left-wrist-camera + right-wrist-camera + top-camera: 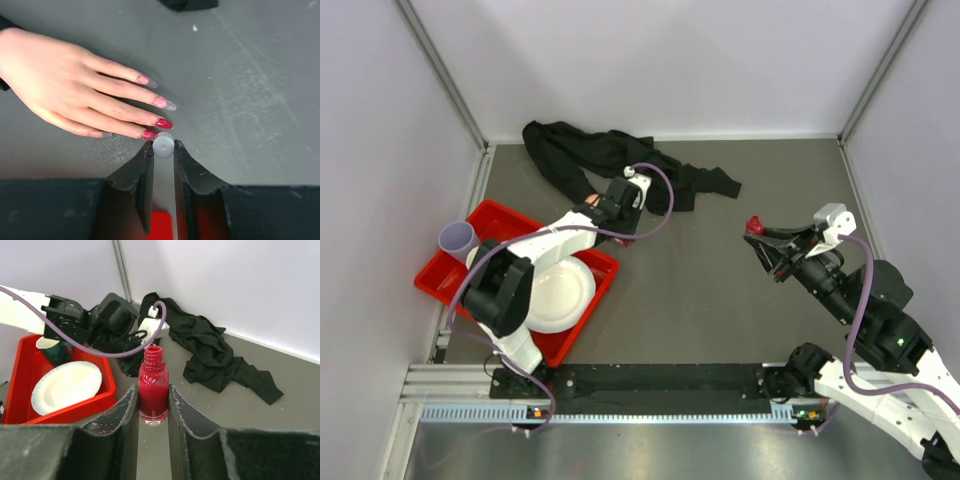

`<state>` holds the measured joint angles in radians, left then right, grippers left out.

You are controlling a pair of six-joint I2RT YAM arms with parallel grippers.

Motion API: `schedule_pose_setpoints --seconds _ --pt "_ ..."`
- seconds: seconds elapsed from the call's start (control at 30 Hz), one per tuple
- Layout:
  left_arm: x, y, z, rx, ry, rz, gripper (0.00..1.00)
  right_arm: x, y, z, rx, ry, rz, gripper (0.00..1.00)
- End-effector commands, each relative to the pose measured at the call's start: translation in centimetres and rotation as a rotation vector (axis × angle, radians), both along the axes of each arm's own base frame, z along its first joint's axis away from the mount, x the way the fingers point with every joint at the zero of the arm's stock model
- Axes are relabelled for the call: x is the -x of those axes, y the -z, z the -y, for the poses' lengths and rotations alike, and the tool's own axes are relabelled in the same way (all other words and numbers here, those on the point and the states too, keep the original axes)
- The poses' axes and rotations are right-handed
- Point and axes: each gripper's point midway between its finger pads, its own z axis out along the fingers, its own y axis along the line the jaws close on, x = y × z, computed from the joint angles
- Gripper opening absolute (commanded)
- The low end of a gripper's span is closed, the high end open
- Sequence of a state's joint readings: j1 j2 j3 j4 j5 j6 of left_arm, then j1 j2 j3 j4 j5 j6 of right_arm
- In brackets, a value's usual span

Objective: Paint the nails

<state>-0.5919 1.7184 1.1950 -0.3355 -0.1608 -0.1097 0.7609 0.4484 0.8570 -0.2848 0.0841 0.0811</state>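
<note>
- Grey, scuffed table (720,300), boxed in by plain white walls.
- Pale skin-coloured mannequin hand (55,85) lies palm down on the table, fingers spread toward the left claw (163,152). Black fabric shows at its wrist edge.
- Its long pointed nails (163,123): the two long ones nearest the left claw are glossy dark red. The two farther ones are translucent with a faint pink tint. A shorter digit at the lower side carries a pale, barely tinted nail.
- Left claw clenched on a small round pale-grey cap (163,143). The cap is held above the table, in view by the tip of the nearest red nail. Whatever hangs below the cap is hidden.
- Right claw (152,388) grasps a small glass bottle of red polish (153,402), upright, its threaded neck open.
- Top view: the right claw sits at the right side of the table, well apart from the mannequin hand.
- Crumpled black cloth (660,170) lies along the far side.
- Red plastic tray (500,215) at the left holds a white plate (565,290) and a lilac cup (457,238).
</note>
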Motion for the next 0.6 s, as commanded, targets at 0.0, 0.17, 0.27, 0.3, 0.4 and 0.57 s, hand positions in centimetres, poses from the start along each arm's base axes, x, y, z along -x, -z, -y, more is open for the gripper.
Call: schedule_pose_setpoints --seconds 0.0,0.17,0.27,0.3,0.4,0.57 --pt "-0.2 -7.2 2.1 0.156 0.037 0.098 0.0 -0.2 -0.7 -0.2 -0.019 -0.004 0.011 0.0" --pt "1.6 -12.6 3.3 0.292 0.097 0.117 0.0 -0.2 -0.7 -0.1 -0.016 0.002 0.006 0.0" --pt "2.6 -17.6 3.3 0.377 0.113 0.195 0.0 -0.3 -0.6 0.0 -0.01 0.007 -0.003 0.0" --pt "3.1 -19.7 3.7 0.419 0.139 0.218 0.0 -0.2 -0.6 -0.1 -0.003 0.004 -0.008 0.0" --pt "5.3 -24.6 4.1 0.528 0.204 0.248 0.0 -0.3 0.1 -0.7 0.024 -0.02 -0.026 0.0" --pt "8.8 -28.6 5.2 0.689 0.306 0.216 0.0 1.2 1.4 -3.8 0.114 -0.213 -0.041 0.0"
